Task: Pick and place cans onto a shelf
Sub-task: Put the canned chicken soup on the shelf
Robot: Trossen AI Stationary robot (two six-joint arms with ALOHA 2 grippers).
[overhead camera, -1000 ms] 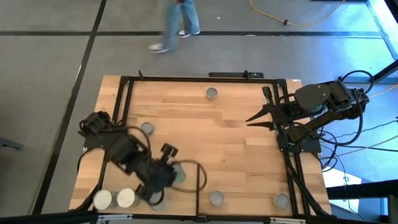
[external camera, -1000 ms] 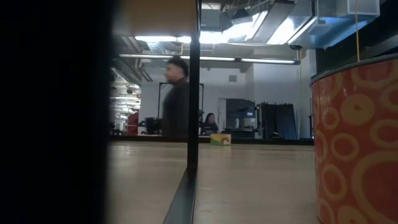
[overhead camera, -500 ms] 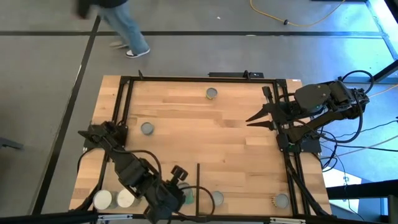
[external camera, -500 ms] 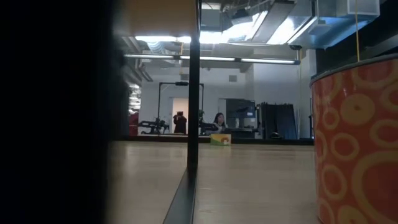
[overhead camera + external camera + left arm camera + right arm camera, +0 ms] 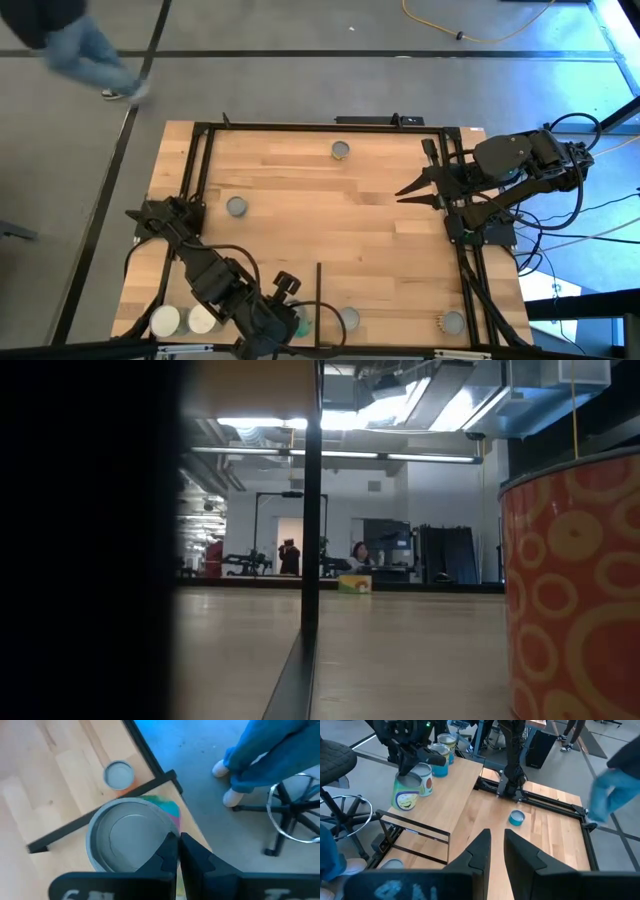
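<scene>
The left arm has swung from about 8 o'clock on the bench [image 5: 370, 210] down to its 6 o'clock edge, and over the last half second it has stopped. The left gripper [image 5: 287, 312] now sits low at that edge, its fingers [image 5: 167, 851] pinched fully together and lying over the rim of a can [image 5: 129, 840] with a bright printed side, which hangs over the shelf [image 5: 440, 790] just behind its thin black upright edge [image 5: 319, 305]. The fingers look shut on the rim rather than around the can, so I judge the can still held, not set down.

Two whitish-topped cans [image 5: 183, 320] stand at 7 o'clock. Loose cans remain: one [image 5: 341, 150] at 12 o'clock, a teal one [image 5: 236, 206] at 9 o'clock, one [image 5: 348, 319] at 6 o'clock, one [image 5: 452, 322] at 5 o'clock.

The right gripper [image 5: 406, 190] waits at 3 o'clock, fingers slightly parted, holding nothing. A person [image 5: 70, 45] has walked on past the 11 o'clock corner.
</scene>
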